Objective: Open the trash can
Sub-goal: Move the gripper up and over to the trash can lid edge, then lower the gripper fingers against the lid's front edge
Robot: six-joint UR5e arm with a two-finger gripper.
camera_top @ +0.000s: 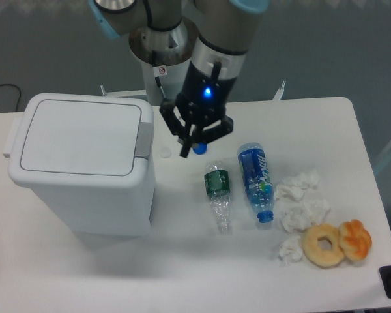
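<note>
The trash can [78, 166] is a large white bin standing at the left of the table. Its flat lid [78, 135] lies closed, and the grey push tab [143, 139] sits on its right edge. My gripper [186, 149] hangs above the table just right of that tab, a short gap away and not touching it. Its fingers point down and are drawn together with nothing between them.
A blue cap [199, 148] and a white cap [165, 153] lie beside the gripper. A clear green-labelled bottle [217, 194] and a blue-labelled bottle [255, 179] lie mid-table. Crumpled tissues [303, 212], a donut [324, 245] and an orange pastry [356, 238] are at the right. The robot base [164, 49] stands behind.
</note>
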